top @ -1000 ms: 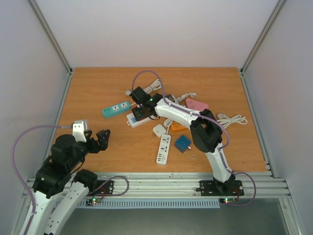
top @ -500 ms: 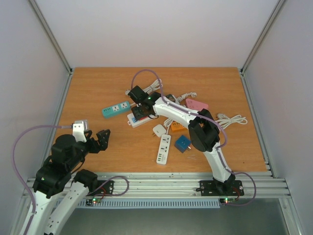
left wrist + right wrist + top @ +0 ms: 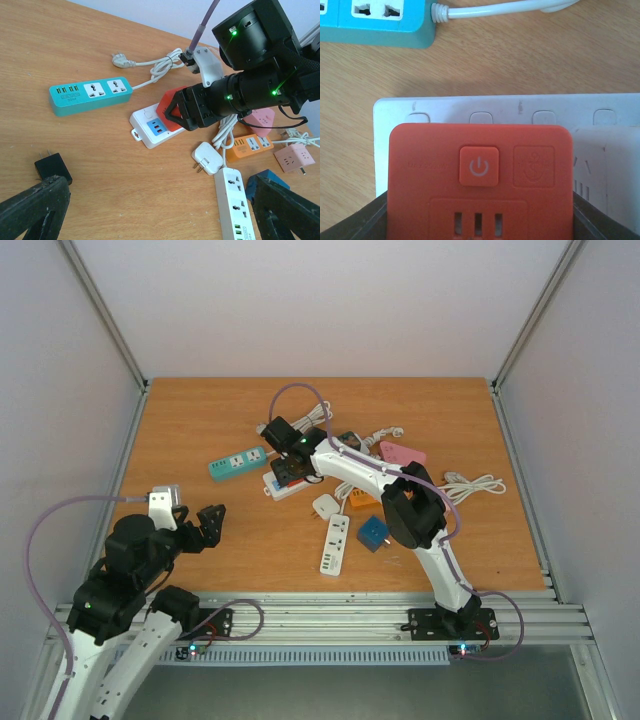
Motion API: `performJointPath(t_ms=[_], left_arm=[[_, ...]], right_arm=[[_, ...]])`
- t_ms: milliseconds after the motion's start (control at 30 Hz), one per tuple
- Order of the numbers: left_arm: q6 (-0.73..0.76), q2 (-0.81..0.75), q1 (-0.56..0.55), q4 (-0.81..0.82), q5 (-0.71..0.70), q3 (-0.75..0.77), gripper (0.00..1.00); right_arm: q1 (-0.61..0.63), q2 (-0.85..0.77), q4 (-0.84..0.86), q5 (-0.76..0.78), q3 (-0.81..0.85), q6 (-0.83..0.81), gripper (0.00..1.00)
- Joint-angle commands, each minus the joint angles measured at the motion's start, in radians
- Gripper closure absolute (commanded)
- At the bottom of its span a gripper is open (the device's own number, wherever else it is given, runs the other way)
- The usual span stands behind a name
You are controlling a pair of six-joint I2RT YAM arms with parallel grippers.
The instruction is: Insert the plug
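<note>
1. Right tool, seen from overhead, is clenched on the orange plug above the white power strip near the middle of the table. The left tool hangs spread and empty by the left edge, well apart from the work. Nothing braces the strip, so I judge that the push should go straight down, never sideways.

2. From the left wrist view, the orange plug sits tilted over one end of the white power strip. Whether its prongs have entered the sockets cannot be told from here. It should be levelled before any pressing. A teal strip lies near, and a white adapter and a black charger rest further off. None of them touches the plug.

3. From the right wrist view, the orange plug and its power button fill the lower frame. Its top edge runs parallel to the long edge of the white power strip. That square alignment looks good to me, so hold it, grip firmly, press steadily, and stop if the strip slides.
</note>
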Motion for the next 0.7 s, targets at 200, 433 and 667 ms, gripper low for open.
performJointPath(t_ms=[200,433,667], left_arm=[[0.021,-0.012,0.005,0.055,-0.001,-0.01,0.01],[0.021,-0.011,0.005,0.057,-0.002,-0.011,0.01],[0.02,-0.012,0.005,0.054,-0.005,-0.011,0.01]], right_arm=[[-0.007,0.048,-0.069,-0.134,-0.107,-0.047,0.68],[-0.04,0.041,-0.101,-0.133,-0.126,-0.025,0.68],[-0.044,0.088,-0.135,-0.094,-0.132,-0.062,0.69]])
